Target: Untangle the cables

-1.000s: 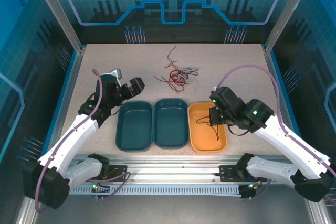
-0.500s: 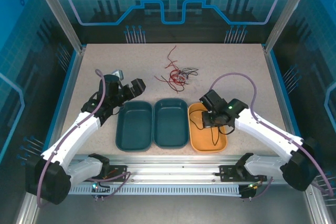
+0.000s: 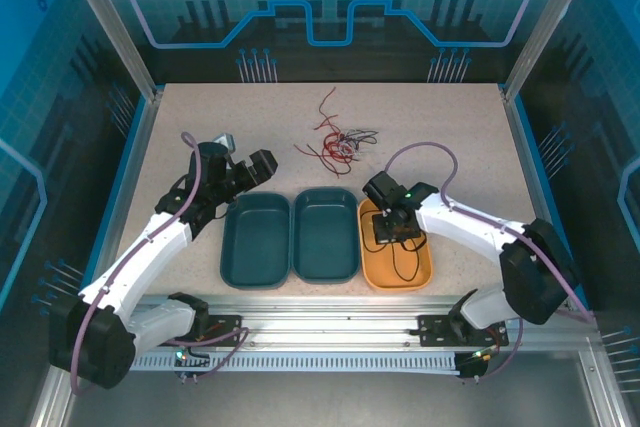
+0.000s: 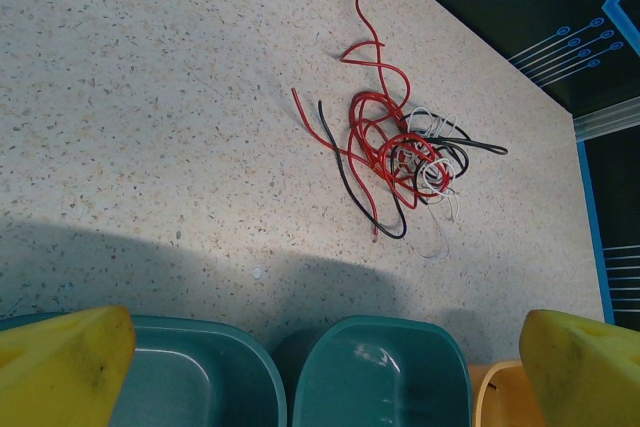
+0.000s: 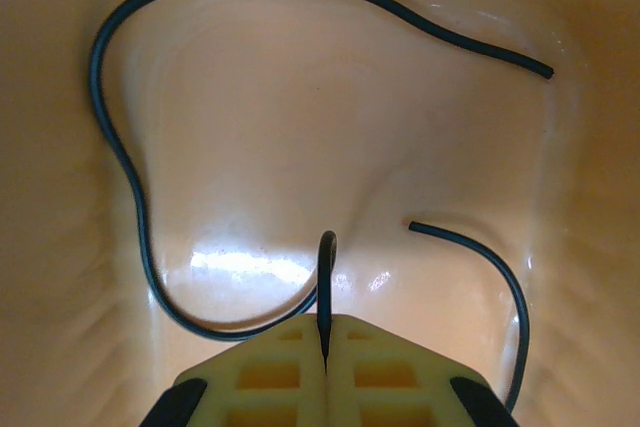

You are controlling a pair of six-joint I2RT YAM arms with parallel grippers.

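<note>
**A:** Start wide. What is on the worktop (image 3: 450,137)?

**B:** Three trays stand in a row along its near side: the left teal tray (image 3: 258,242), the middle teal tray (image 3: 325,237) and the orange tray (image 3: 375,269). Over the last second your right arm came down from above the orange tray into it. Your left arm barely stirred.

**A:** And the tools?

**B:** Your left tool (image 3: 243,154) hangs just beyond the left teal tray, spread wide and holding nothing. Your right tool (image 5: 325,332) sits low inside the orange tray, pinched tight on the black cable (image 5: 130,197).

**A:** Where are the cables?

**B:** The tangle (image 4: 400,152) of red, black and white strands lies on the worktop beyond the trays, apart from both tools. The black cable is free of it and loops across the orange tray's floor.

**A:** Meaning?

**B:** I'd judge that one strand is sorted, bar the release. You would open your right tool next, then go back for the heap.
</note>
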